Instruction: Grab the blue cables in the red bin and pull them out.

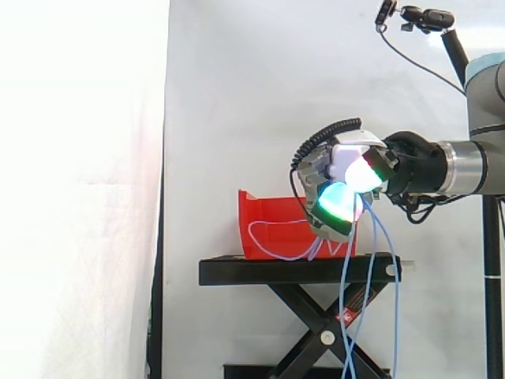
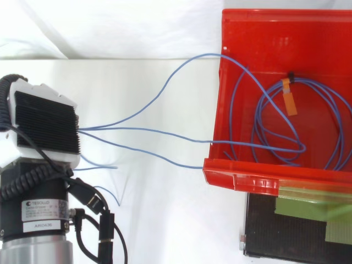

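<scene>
From the side, the hand hangs out in front of the black scissor-legged bench. Its glowing fingers are curled shut around a bunch of the blue cables. Several thin, limp strands drop from that grip past the bench edge towards the floor. Another loop sags over the front wall of the red bin, a glossy moulded plastic tub with a raised back and a low front lip. The pull looks partly made, since a good length is already outside the bin.

From above, the hand shows its ribbed black back plate in a white housing, well apart from the red bin. The blue cables fan out from it in smooth curves and cross the white cloth. They pass over the bin's side wall and lip. Inside the bin, most of the cable lies in loose overlapping rings, tied at one spot and marked with an orange tag. That coil is what is left to draw out. Below the bin, the matte bench top carries strips of green tape.
</scene>
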